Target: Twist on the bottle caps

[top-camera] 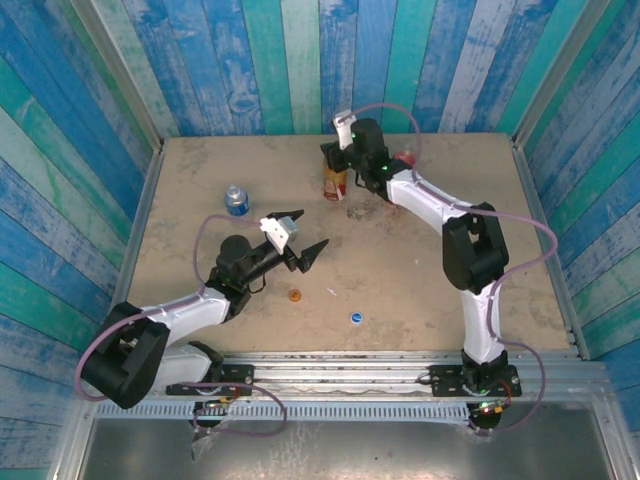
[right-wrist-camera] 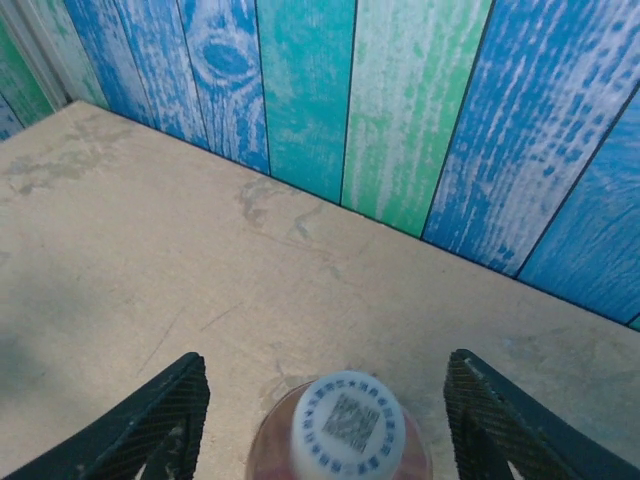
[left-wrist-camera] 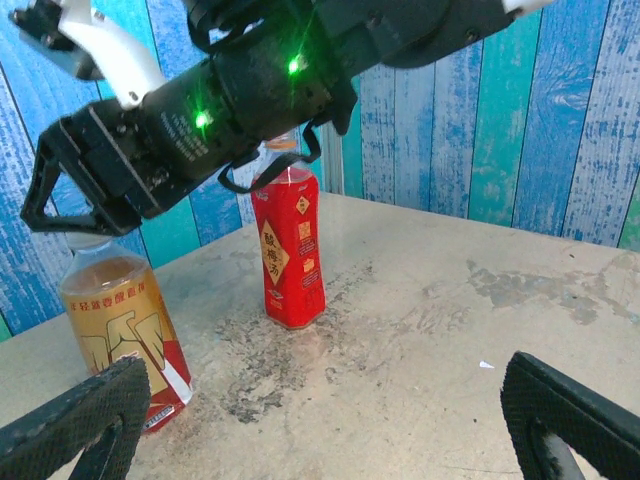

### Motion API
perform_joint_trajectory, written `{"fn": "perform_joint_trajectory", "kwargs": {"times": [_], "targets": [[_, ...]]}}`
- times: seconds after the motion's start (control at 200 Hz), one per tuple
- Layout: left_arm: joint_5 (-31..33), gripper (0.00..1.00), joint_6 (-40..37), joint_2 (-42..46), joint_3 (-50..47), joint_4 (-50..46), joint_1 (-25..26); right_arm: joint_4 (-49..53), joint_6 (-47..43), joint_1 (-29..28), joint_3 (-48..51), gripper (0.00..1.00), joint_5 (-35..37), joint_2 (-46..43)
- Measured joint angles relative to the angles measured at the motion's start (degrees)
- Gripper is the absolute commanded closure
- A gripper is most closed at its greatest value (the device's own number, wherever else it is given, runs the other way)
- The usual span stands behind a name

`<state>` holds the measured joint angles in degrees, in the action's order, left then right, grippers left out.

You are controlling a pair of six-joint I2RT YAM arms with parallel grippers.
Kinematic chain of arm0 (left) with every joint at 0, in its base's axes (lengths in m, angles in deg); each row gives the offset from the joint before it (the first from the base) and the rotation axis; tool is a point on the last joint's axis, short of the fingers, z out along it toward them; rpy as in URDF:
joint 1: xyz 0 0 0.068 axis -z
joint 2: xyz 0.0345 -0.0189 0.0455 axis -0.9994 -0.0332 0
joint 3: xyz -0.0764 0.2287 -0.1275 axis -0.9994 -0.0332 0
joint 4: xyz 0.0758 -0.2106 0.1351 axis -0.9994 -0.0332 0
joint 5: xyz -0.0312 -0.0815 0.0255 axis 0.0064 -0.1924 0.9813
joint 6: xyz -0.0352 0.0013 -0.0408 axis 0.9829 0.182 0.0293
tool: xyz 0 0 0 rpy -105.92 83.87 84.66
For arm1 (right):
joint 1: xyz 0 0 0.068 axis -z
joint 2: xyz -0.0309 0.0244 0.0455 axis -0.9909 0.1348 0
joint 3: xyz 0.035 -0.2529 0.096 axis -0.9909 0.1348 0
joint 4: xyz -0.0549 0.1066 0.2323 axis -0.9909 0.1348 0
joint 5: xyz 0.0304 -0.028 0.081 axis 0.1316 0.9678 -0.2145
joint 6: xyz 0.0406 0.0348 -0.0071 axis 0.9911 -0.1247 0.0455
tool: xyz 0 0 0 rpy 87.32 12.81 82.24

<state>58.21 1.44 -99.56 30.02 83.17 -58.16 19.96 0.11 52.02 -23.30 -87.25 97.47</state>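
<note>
Right tool [right-wrist-camera: 322, 370]: fingers [right-wrist-camera: 150, 420] apart, one on each side of the white cap [right-wrist-camera: 345, 425], with a gap on both sides and no contact.

White cap: sits on the neck of the amber bottle [left-wrist-camera: 120, 330], directly under the right tool. It has a printed code square on its top face. Whether it is threaded tight: cannot tell.

Amber bottle: upright at the back of the tabletop [top-camera: 420, 290], near the wall [right-wrist-camera: 400, 100].

Red bottle [left-wrist-camera: 290, 250]: upright, near the amber one and to its right in the top view. Its top is hidden behind the right arm [left-wrist-camera: 250, 90].

Left tool [left-wrist-camera: 320, 400]: fingers wide apart with nothing between them, held over mid tabletop and pointed toward those two bottles.

Clear bottle [top-camera: 236, 200]: upright at left, well apart from the other two.

Orange cap [top-camera: 295, 296]: loose on the tabletop, just in front of the left tool.

Blue cap [top-camera: 356, 318]: loose, right of the orange cap and closer to the near edge.
</note>
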Motion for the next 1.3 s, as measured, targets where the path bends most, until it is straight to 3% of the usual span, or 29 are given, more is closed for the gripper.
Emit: {"fn": "perform_joint_trajectory", "kwargs": {"times": [0.27, 0.451, 0.591, 0.781, 0.981, 1.166, 1.297], "targets": [[-0.7, 0.06, 0.7, -1.5, 0.0, 1.9, 0.0, -2.4, -0.2, 0.0, 9.8, 0.16, 3.1, -12.5], [-2.8, 0.06, 1.4, -2.5, 0.0, 2.9, 0.0, -3.9, -0.3, 0.9, 17.8, 0.14, 10.2, -20.9], [-2.8, 0.06, 2.3, -2.7, 0.0, 3.9, 0.0, -4.2, 1.2, 5.1, 22.6, 0.13, 12.3, -24.4], [-2.8, 0.06, 2.4, -2.7, 0.0, 4.1, 0.0, -1.6, 2.5, 11.1, 23.0, 0.08, 11.9, -23.7], [-2.8, 0.06, 3.3, -3.3, 0.0, 4.4, 0.0, 2.1, 2.6, 12.7, 19.8, 0.03, 10.4, -19.7], [-2.8, 0.06, 4.0, -4.1, 0.0, 4.4, 0.0, 4.5, 3.3, 12.9, 19.1, 0.04, 9.7, -16.9], [-2.5, 0.06, 4.9, -4.2, 0.0, 4.9, 0.0, 5.6, 4.0, 13.0, 18.0, 0.11, 9.3, -14.8]]}}
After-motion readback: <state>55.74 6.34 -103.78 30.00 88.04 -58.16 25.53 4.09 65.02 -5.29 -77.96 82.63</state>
